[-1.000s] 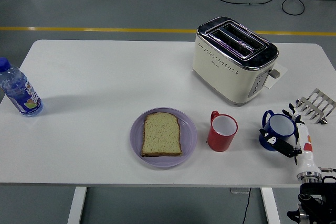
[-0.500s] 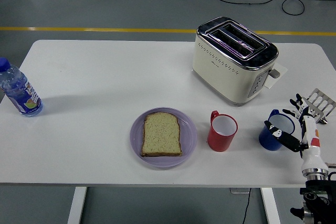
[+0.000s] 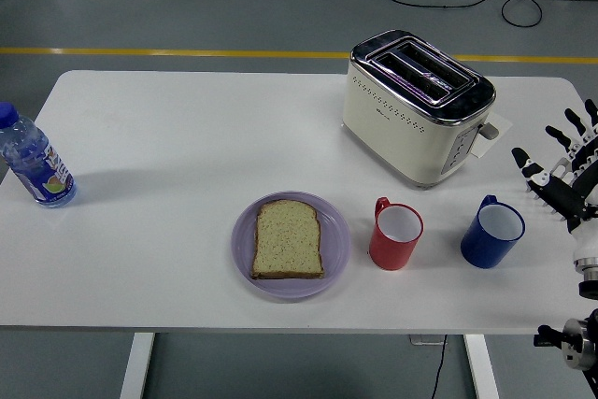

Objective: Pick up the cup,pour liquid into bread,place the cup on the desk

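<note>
Two cups stand side by side near the right front of the white surface (image 3: 187,128): a red cup (image 3: 395,235) with its handle turned to the far left, and a blue cup (image 3: 492,232) to its right, both upright and apart from each other. Left of the red cup, just beside it, a slice of bread (image 3: 288,239) lies flat on a lilac plate (image 3: 335,249). Beyond the cups sits a cream toaster (image 3: 416,106), its two slots facing up. At the far left edge stands a water bottle (image 3: 34,159) with a blue cap. The robot's right hand (image 3: 565,175) hovers at the right edge, fingers spread wide and holding nothing, clear of the blue cup and to its right. A yellow line (image 3: 168,51) crosses the grey floor beyond the surface.
</note>
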